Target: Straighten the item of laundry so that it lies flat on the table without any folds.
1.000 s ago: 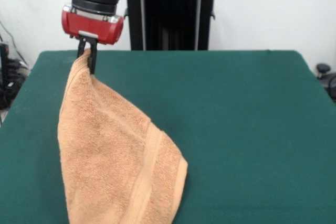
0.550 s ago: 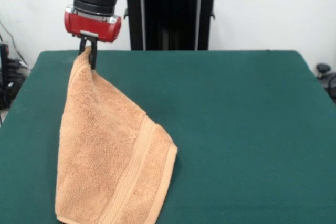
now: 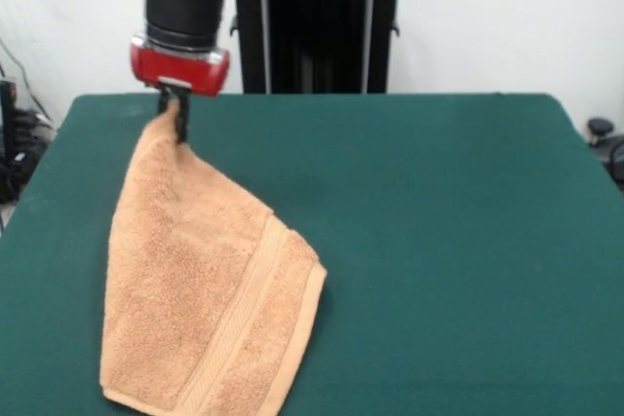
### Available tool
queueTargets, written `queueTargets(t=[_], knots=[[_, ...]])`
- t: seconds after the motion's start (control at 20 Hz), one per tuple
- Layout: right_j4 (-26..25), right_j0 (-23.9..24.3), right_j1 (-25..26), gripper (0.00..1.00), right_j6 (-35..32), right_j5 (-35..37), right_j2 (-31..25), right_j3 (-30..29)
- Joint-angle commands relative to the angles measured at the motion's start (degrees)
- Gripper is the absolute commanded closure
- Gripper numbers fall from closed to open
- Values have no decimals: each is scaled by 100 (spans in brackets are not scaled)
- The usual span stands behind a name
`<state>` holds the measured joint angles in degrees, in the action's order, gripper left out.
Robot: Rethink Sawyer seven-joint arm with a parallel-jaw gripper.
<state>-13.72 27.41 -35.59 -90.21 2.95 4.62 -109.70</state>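
- The towel [image 3: 200, 280] is up by one corner, a tan terry cloth draping down in a rough triangle from that pinched tip.
- Its lower part spreads out on the green bench [image 3: 439, 241], the bottom hem lying close to the near edge.
- A woven band stripe [image 3: 244, 319] runs diagonally along the towel's right-hand hem, which curls a little with a shadow beneath it.
- The cloth is not flat: it slopes from the raised corner down to the bench surface, and a soft ridge runs down it from that corner.
- Right at the towel's top tip, the gripper [image 3: 175, 114] has its dark fingers closed on the corner; the contact itself looks tight, though the tips are small from here.
- Above the towel's raised corner, the red and black arm [image 3: 182, 17] comes straight down, near the bench's far left area.
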Motion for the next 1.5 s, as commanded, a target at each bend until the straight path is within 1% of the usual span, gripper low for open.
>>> queueTargets(t=[0.05, 0.35, 0.65, 1.05, 1.25, 1.5], knots=[[597, -838, 511, 100, -1806, -599, -245, -523], [1260, -1315, 674, 100, -2110, -889, -289, -610], [1920, -1791, 688, 100, -2242, -929, -314, -666], [2765, -2565, 445, 100, -2547, -501, -208, -623], [3230, -3034, 358, 100, -2722, -177, -67, -453], [3829, -3666, 349, 100, -2867, 354, 278, -84]])
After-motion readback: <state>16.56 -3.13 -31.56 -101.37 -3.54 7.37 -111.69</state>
